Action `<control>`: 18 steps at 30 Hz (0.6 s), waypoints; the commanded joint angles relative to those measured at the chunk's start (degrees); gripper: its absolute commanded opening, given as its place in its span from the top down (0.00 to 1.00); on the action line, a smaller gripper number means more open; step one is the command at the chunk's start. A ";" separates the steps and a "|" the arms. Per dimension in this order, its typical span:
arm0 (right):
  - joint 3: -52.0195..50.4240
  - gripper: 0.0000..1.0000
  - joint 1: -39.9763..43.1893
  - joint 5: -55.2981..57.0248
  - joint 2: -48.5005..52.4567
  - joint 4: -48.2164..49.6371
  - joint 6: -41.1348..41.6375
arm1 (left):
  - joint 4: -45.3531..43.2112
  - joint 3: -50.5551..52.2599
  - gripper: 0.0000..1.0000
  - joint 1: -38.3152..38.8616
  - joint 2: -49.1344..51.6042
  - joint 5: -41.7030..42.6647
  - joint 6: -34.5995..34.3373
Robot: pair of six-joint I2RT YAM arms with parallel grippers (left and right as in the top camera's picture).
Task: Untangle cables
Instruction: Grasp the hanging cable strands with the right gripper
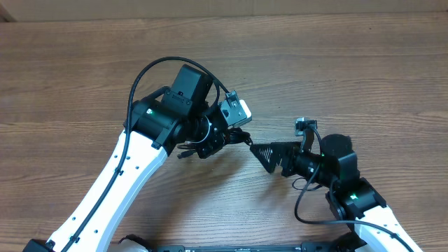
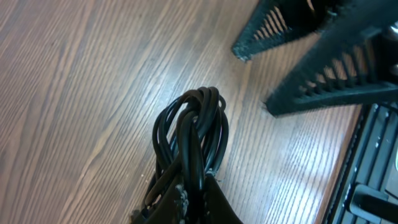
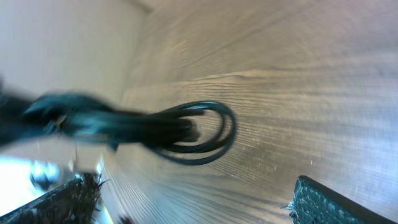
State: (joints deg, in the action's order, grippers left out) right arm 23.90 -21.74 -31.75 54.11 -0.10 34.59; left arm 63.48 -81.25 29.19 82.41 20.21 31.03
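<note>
The cables (image 2: pixel 193 127) are a bunch of thin black loops held well above the wooden table. My left gripper (image 2: pixel 194 200) is shut on the lower part of the bunch, at the bottom of the left wrist view. Overhead, that gripper (image 1: pixel 236 136) sits mid-table. My right gripper (image 1: pixel 260 155) stands open just to its right, pointing at it. In the left wrist view, its two ribbed fingers (image 2: pixel 329 87) are at the top right, apart from the loops. The right wrist view shows the cables (image 3: pixel 202 132) ahead of the open right gripper (image 3: pixel 199 208), with nothing between its fingers.
The wooden table (image 1: pixel 350 63) stretches all around both arms. The thick black wires of the arms (image 1: pixel 143 77) arch over the left arm. A dark rail (image 2: pixel 367 168) runs along the table's near edge.
</note>
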 commanded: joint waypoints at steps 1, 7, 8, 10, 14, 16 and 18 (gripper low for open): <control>0.83 0.00 1.36 -12.48 -0.81 2.21 -20.46 | -0.13 -0.83 0.96 -1.14 -0.66 7.17 3.74; 0.83 0.06 1.36 -15.45 -0.68 12.31 -24.72 | 2.29 -0.83 0.96 -6.29 -0.63 21.53 3.80; 0.83 0.13 1.36 -15.41 -0.68 13.57 -26.56 | 2.78 -0.83 0.96 -7.10 -0.59 23.39 3.80; 0.83 0.28 1.36 -15.41 -0.63 15.32 -27.41 | 3.21 -0.83 0.96 -8.35 -0.50 27.87 4.02; 0.83 0.35 0.81 -15.52 0.15 16.26 -27.39 | 2.99 -0.83 0.96 -8.59 -0.11 34.38 5.25; 0.83 0.37 0.81 -15.78 1.07 16.17 -27.19 | 2.95 -0.83 0.96 -8.44 0.35 36.44 5.25; 0.83 0.43 0.81 -15.76 1.73 16.55 -27.19 | 3.17 -0.83 0.96 -8.37 0.90 36.87 5.22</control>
State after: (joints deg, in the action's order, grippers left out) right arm 23.99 -20.67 -46.50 54.85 15.86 8.62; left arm 66.65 -81.25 20.53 82.43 49.47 34.74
